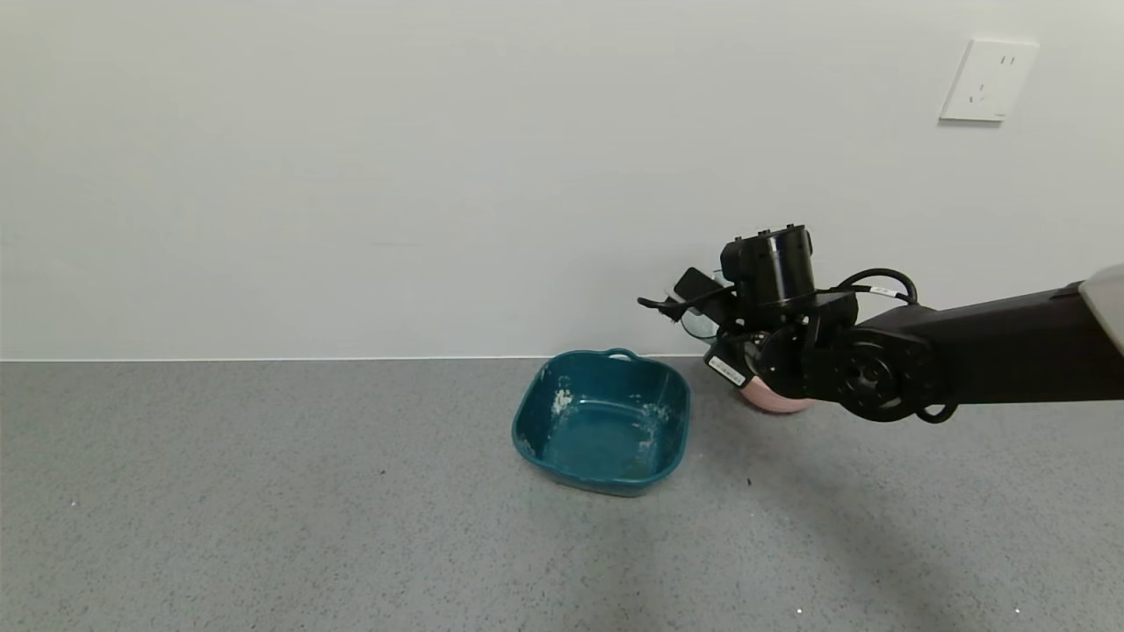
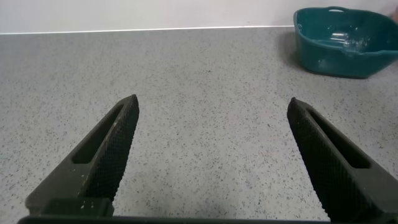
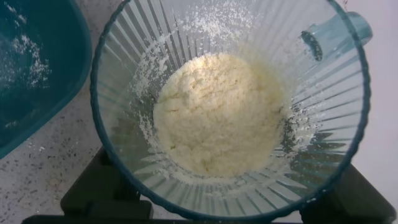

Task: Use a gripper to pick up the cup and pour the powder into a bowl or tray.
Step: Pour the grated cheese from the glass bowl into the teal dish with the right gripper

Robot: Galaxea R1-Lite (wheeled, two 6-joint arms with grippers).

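Note:
My right gripper [image 1: 702, 309] is shut on the ribbed pale blue-green cup [image 1: 700, 326] and holds it in the air, above the floor just right of the dark teal basin [image 1: 536, 412]. In the right wrist view the cup [image 3: 124, 143] is upright with a heap of clumpy off-white powder [image 3: 217, 115] at its bottom. The black fingers [image 3: 99, 190] grip its sides, and the basin's edge [image 3: 37, 68] lies beside it. The basin holds only white smears. My left gripper [image 2: 212, 109] is open and empty, well above the grey floor, far from the basin [image 2: 339, 53].
A round pink bowl [image 1: 777, 402] sits on the floor under my right wrist, by the white wall. A wall socket [image 1: 988, 79] is at the upper right. Speckled grey floor stretches left of and in front of the basin.

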